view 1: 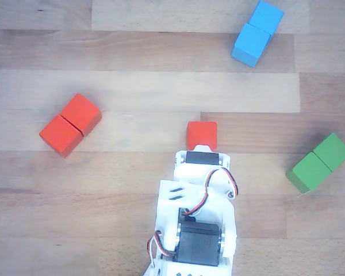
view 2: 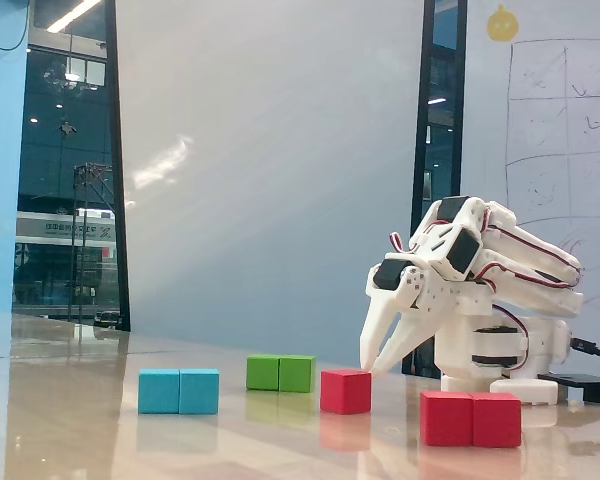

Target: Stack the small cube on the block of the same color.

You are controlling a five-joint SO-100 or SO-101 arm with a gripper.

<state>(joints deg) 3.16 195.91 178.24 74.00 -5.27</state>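
We are hovering the closed, empty pincer [view 2: 372, 367] just behind the small red cube [view 2: 345, 391], which is sitting on the tabletop [view 1: 144, 86] well apart from the red double block [view 1: 70, 125], and a shallow descent is risking nudging it away.

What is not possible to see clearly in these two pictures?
- Gripper fingertips: in the other view the arm's own body hides them.
- Whether the gripper touches the small cube: the fixed view is side-on, so depth is unclear.
- Arm base: cut off by the bottom edge of the other view.
- Whiteboard drawings: too faint in the fixed view.
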